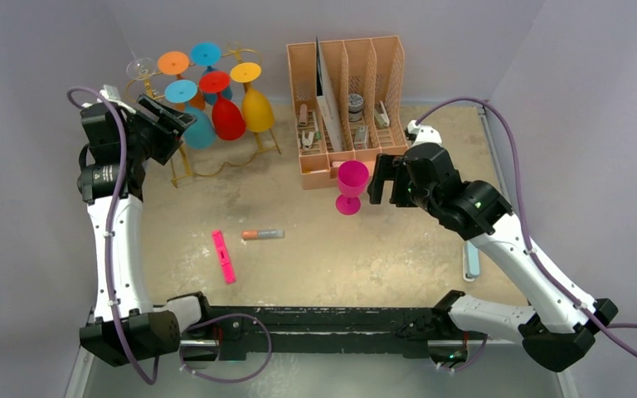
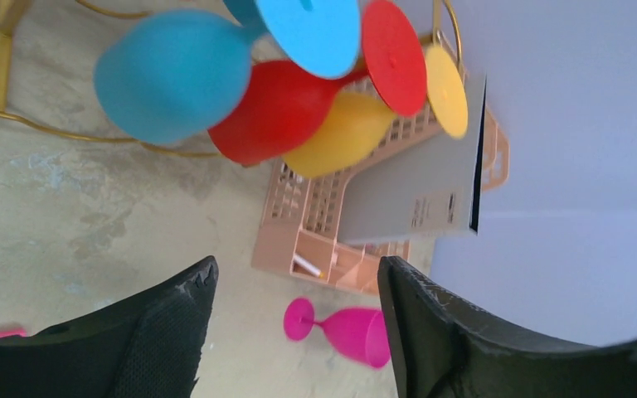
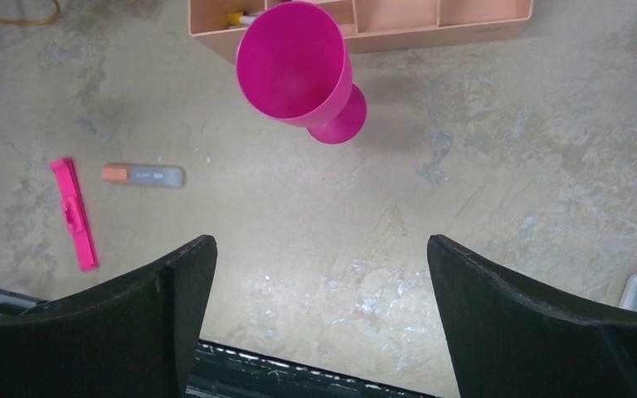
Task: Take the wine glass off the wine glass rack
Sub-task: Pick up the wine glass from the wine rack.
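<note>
left end effector (image 2: 297, 274) has its jaws apart with nothing in them. blue wine glass (image 2: 174, 75) hangs bowl-down on the wine glass rack (image 2: 2, 66) just ahead of it, off to one finger's side, not between them. red glass (image 2: 274, 116) and yellow glass (image 2: 340, 137) hang beyond. looks like light, stiff plastic with a smooth, probably slippery bowl. i'd pinch the stem under the foot and slide it out along the rail. right end effector (image 3: 322, 242) is wide open and empty. pink glass (image 3: 294, 62) stands ahead of it, empty inside. peach organiser (image 1: 390, 66) beyond holds a grey board and small bits.

Robot lab — plain walls (image 1: 41, 50), bolted arms (image 1: 116, 240)
</note>
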Robot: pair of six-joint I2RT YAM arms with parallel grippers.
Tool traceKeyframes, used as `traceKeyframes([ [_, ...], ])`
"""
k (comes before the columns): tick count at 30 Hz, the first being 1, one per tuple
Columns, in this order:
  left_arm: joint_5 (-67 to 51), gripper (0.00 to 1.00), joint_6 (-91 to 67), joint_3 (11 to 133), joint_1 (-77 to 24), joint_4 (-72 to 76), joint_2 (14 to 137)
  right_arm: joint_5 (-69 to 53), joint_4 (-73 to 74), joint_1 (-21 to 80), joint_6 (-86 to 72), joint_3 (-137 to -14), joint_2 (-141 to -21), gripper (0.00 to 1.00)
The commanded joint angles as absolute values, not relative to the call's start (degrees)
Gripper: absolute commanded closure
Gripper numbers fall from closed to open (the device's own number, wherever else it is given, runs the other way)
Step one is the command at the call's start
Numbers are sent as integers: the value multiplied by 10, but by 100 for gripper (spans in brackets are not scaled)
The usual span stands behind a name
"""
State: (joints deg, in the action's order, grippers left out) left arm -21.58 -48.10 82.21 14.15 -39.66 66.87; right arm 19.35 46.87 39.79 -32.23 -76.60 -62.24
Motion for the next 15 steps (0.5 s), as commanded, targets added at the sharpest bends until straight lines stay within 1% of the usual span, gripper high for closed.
traceKeyframes([
  [1,-108,34,-588,779,148,-287,643,168,468,397,-279,-786,-620,1],
  [4,-97,35,-616,776,148,-264,657,167,473,397,-263,-787,-622,1],
  [11,-62,37,-626,793,149,-239,678,163,477,394,-231,-803,-633,1],
  [15,-54,40,-637,794,152,-228,693,160,475,393,-227,-803,-633,1],
])
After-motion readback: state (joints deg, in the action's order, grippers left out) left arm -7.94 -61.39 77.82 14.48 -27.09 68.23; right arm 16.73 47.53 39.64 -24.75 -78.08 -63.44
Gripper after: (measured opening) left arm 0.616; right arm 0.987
